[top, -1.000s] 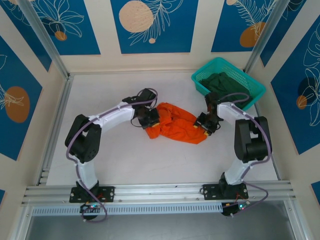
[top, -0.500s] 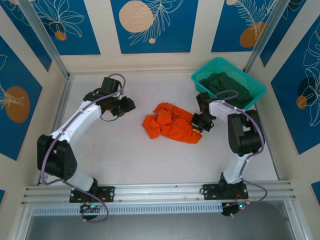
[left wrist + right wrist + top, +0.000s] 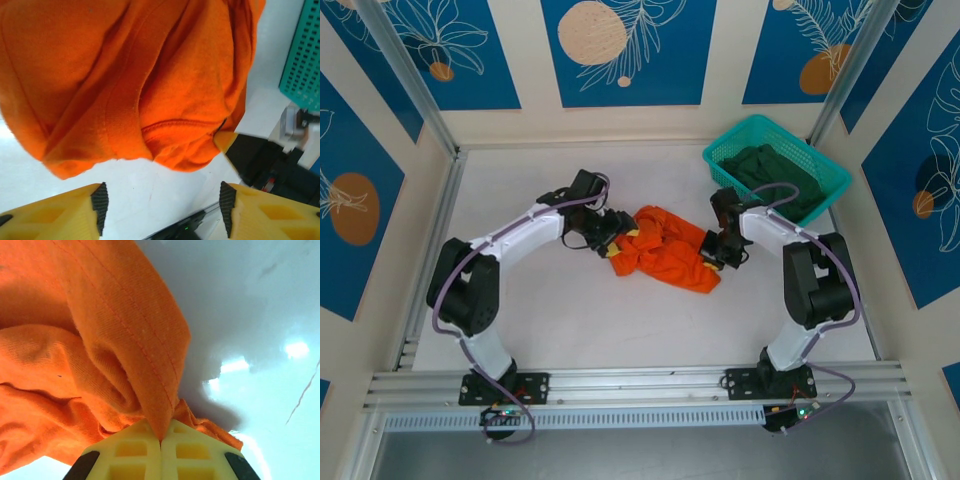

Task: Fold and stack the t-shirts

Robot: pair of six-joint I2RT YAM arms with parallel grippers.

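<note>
Orange shirt (image 3: 662, 250) lies crumpled at the middle of the table (image 3: 580, 320), bunched rather than spread, its outline ragged. Right gripper (image 3: 716, 247) is at the shirt's right edge; in the right wrist view its fingers (image 3: 135, 447) are clenched together on a ridge of the orange cloth, the fold pinched where the pads meet. Left gripper (image 3: 608, 232) is at the shirt's left edge; in the left wrist view it is released, jaws wide apart, bare table between them; the shirt's lower edge lies just beyond the fingertips (image 3: 100, 200) and apart from them. Green shirt (image 3: 775, 170) is heaped inside the basket (image 3: 720, 160) at the far right corner, just beyond the right arm. Bare table lies open on the near side and to the left of the orange shirt.
</note>
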